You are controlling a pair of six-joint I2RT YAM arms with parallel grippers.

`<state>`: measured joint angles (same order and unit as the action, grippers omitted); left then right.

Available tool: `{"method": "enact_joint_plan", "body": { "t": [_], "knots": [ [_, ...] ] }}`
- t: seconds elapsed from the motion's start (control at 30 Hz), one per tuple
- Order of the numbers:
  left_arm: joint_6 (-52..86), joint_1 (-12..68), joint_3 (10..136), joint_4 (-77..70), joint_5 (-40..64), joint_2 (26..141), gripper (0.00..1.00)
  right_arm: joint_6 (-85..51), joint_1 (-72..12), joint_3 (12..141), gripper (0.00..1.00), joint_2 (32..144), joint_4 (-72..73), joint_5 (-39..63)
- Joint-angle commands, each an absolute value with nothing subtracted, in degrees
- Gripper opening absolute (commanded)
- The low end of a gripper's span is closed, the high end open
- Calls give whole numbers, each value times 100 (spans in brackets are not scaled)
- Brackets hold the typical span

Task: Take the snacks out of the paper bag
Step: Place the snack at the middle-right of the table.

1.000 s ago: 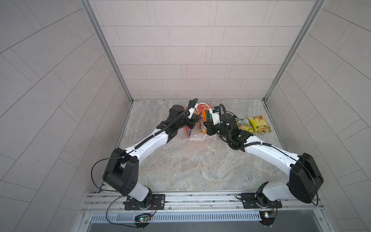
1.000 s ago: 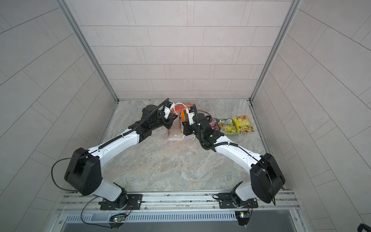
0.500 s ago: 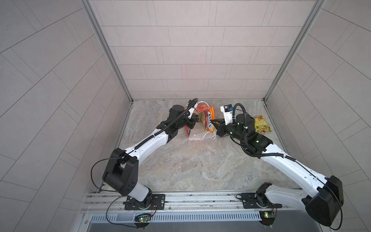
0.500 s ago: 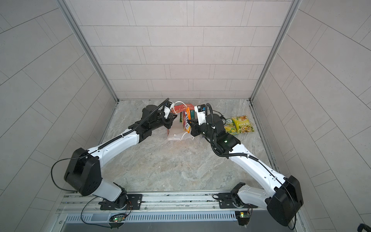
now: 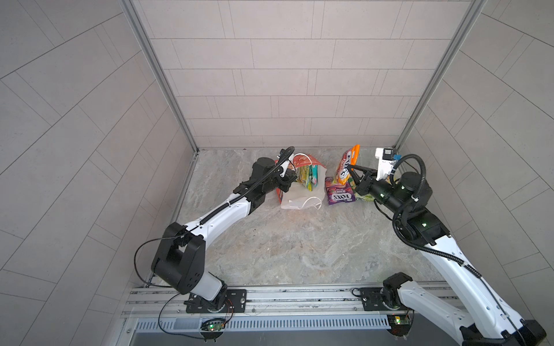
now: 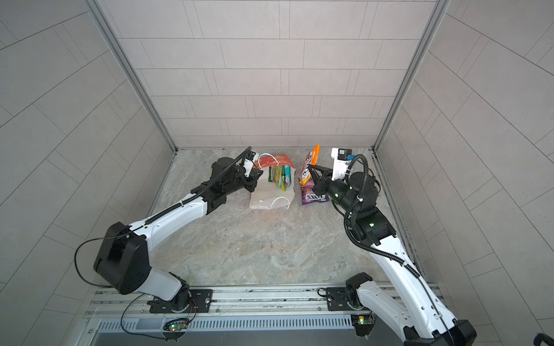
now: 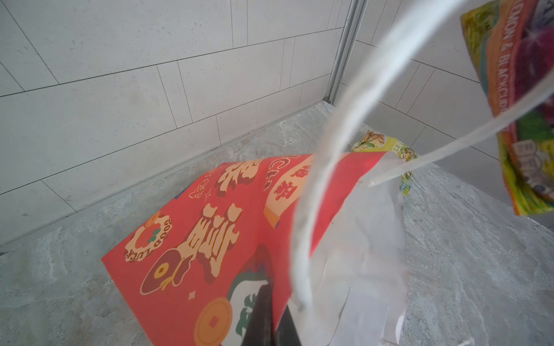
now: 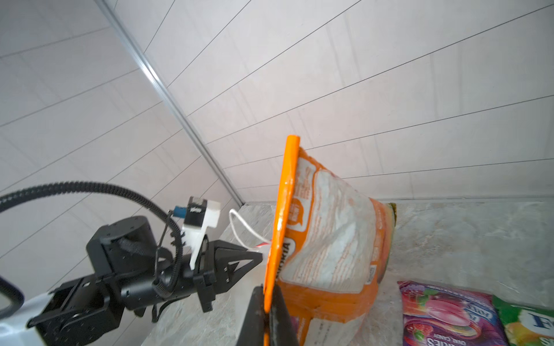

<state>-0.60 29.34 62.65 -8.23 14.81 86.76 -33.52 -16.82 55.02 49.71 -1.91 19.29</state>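
Red paper bag (image 5: 295,201) on the stone-patterned floor (image 5: 284,248) near the back wall, mouth open toward the top cameras, white lining on show in both top views. Inside it, standing on edge, a bunch of green, yellow and teal packets (image 5: 308,179). Left gripper (image 5: 290,179) pressed together on the bag's side wall. In the left wrist view, dark fingers (image 7: 260,311) either side of the red panel with its gold characters and "GOOD LUCK" badge, and a white cord handle (image 7: 325,167) looping blurred across the lens. Right gripper (image 5: 351,168) outside the bag and just beside it, pinching an orange packet (image 5: 344,166) by its sealed edge. In the right wrist view, fingertips (image 8: 254,317) clamped on that orange seam, with the packet upright and its white, small-print back toward the camera. Directly below the held packet, flat on the floor just outside the bag, a purple FOXS packet (image 5: 340,194), label up; contact between the two impossible to tell. Right against the purple one, a green packet (image 8: 527,325) – mostly hidden under the right arm in the top views. Beyond the bag in the left wrist view, a yellow packet (image 7: 386,146) flat on the floor.
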Motion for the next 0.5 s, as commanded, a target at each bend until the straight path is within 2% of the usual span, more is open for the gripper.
{"method": "enact_joint_plan", "body": {
  "t": [0.0,0.27,0.47],
  "knots": [
    [36,2896,6178,-724,1343,8542,0,-3948,-1251,5450,0,4814,-122,1823],
    [54,2865,6139,-752,1333,8492,0,-4819,274,4702,0,4748,-332,1382],
    [72,2839,6083,-806,1345,8477,0,-4720,561,4307,0,4698,-671,462]
  ]
}}
